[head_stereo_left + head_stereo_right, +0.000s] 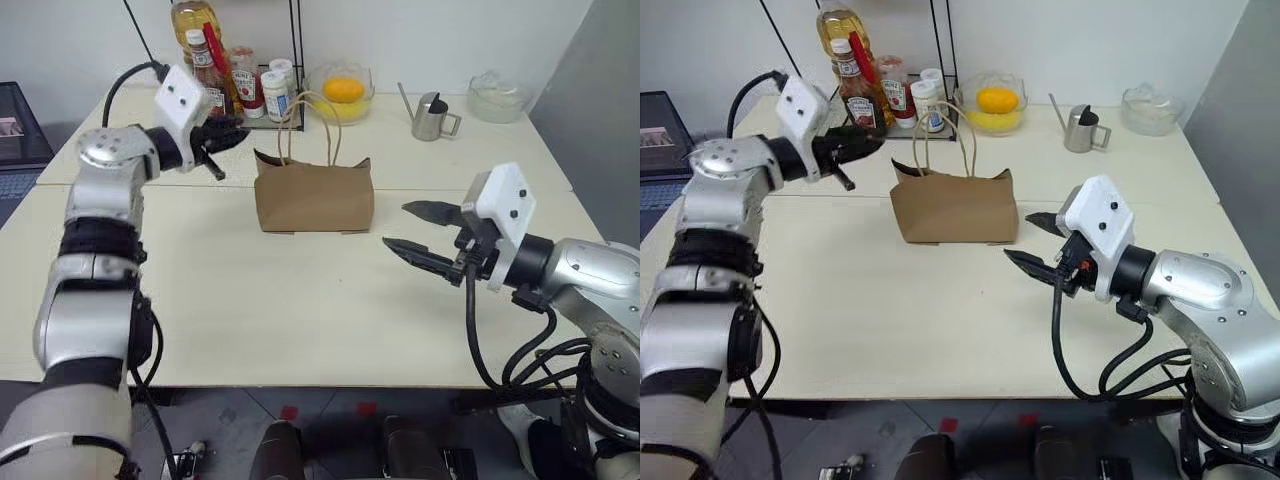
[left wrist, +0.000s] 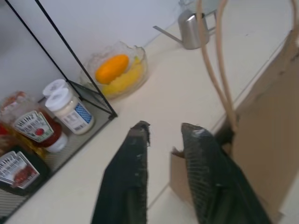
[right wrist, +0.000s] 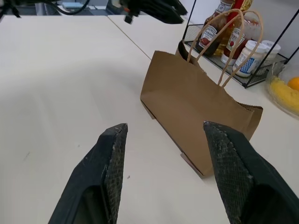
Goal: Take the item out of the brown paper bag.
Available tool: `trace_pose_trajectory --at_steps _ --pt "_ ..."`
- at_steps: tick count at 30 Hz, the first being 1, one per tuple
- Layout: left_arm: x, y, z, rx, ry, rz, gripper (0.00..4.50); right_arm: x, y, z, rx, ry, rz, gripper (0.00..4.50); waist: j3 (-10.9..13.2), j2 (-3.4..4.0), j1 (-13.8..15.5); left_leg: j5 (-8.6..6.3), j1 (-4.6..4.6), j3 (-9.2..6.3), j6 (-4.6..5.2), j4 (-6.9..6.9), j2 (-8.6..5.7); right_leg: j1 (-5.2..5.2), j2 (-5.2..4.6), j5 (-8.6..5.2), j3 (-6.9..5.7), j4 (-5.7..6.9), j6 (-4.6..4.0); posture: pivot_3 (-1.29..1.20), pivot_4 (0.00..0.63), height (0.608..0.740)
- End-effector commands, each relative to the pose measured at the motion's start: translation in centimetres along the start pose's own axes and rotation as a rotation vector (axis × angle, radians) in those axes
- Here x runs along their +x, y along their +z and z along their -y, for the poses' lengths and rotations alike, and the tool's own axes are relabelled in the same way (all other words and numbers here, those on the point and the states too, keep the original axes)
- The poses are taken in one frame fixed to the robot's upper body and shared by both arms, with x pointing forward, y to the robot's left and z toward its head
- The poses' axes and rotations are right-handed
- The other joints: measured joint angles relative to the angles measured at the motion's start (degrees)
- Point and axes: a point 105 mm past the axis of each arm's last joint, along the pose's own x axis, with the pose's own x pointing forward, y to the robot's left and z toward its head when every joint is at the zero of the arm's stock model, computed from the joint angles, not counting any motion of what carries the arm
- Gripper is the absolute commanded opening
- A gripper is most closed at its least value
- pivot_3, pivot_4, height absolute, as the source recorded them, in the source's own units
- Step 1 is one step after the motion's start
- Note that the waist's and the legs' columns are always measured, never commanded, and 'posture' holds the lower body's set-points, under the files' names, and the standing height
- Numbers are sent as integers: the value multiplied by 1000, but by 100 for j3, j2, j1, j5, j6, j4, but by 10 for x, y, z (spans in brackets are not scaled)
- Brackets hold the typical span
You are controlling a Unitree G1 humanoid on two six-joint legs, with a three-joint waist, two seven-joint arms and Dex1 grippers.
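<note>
With the left claw (image 1: 222, 135) nearly together and empty at upper left beside the brown paper bag (image 1: 314, 196) at frame centre, and the right claw (image 1: 420, 232) apart at right, either could topple the unsteadied bag, whose hidden item I cannot see.

The creased brown paper bag (image 1: 314, 195) stands mid-table, its tan loop handles (image 1: 312, 125) rising over the open mouth. Bare cream tabletop (image 1: 300, 300) lies open in front; a black wire rack of bottles (image 1: 240, 75) crowds close behind.
</note>
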Motion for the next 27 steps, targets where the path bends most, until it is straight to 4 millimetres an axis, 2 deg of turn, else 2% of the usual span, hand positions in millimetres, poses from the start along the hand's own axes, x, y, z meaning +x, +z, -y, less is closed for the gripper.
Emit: trace_pose_trajectory --at_steps 1,3,7,10,13,17,23,27 --pt "8 12 -13 99 87 -13 32 -9 6 -2 -11 -36 17 2717 0 0 -11 0 -2 0 0 -1 -1 0 0 0 1 -2 0 0 150 740" --pt "12 13 -15 103 107 -22 32 -10 5 -3 -10 -40 13 2717 0 0 -20 0 -3 1 0 -3 -1 -2 -1 0 0 -2 0 0 150 740" --pt "28 12 -2 171 68 -95 32 -25 3 -3 5 -67 3 2717 0 -1 -11 0 -3 1 -1 -6 -1 -5 -1 0 0 1 0 0 150 740" --pt "33 13 1 186 54 -110 32 -32 0 0 11 -97 -19 2717 1 -2 -6 1 -8 1 -1 -1 -1 -4 -1 0 0 1 0 0 150 740" --pt "35 12 4 182 42 -124 0 -37 -2 1 14 -115 -35 3301 1 -2 -12 1 -7 0 -1 -3 0 -5 0 0 0 2 0 0 150 740" --pt "41 8 16 186 -18 -147 0 -37 -6 -4 10 -102 -55 4460 1 -2 -13 1 -7 1 -1 -2 -1 -5 0 0 1 2 1 0 150 740" --pt "41 -3 30 226 -133 -210 0 -38 -7 -9 8 -85 -63 4460 2 -3 -14 2 -7 1 -4 -2 -1 -5 0 0 1 3 1 0 150 740" --pt "43 5 19 196 -28 -171 0 -39 -6 -11 7 -85 -59 4460 2 -3 -12 1 -8 0 -2 -2 -1 -4 0 0 1 2 1 0 150 740"
